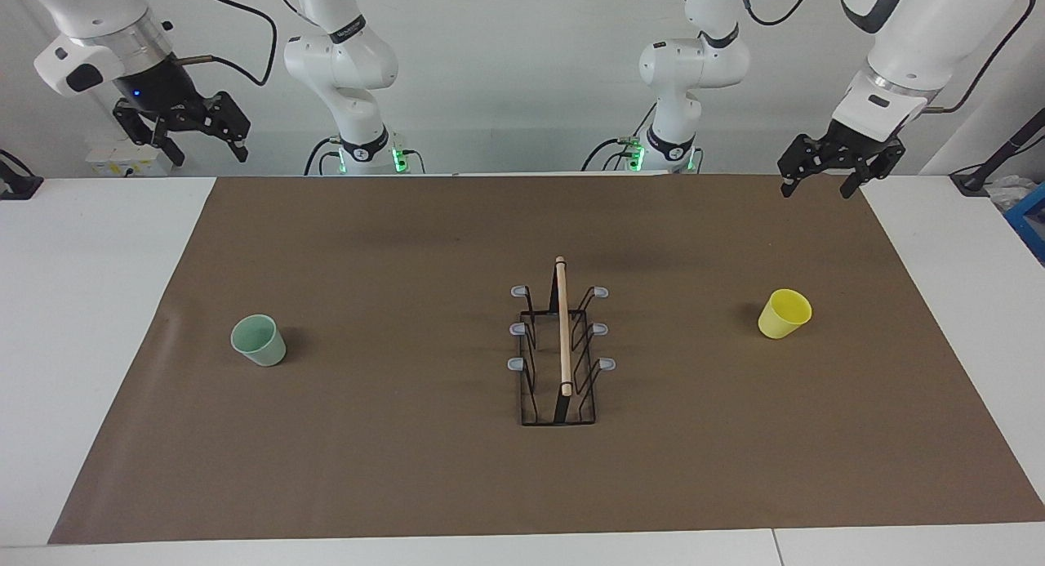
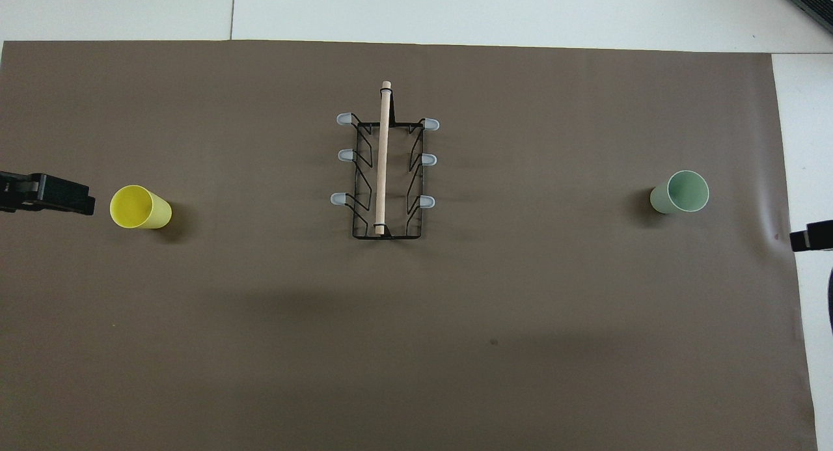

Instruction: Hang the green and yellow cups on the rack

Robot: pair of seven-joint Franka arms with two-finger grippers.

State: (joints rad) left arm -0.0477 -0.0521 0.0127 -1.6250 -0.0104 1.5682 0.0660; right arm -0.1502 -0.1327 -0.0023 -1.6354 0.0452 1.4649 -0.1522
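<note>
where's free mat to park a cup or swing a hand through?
Bare brown mat between the mint green plastic cup and the black wire rack with wooden rod, and between rack and bright yellow plastic cup. Crowded only right beside the rack's grey-tipped pegs.

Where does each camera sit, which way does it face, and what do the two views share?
Facing view: high across the table, looking at both arms; left pincer and right pincer hang open, waiting.
Overhead view: above the robots' end, looking steeply down; only pincer tips show at the edges.
Shared: the rack mid-mat, yellow cup toward the left arm's end, green cup toward the right arm's.
</note>
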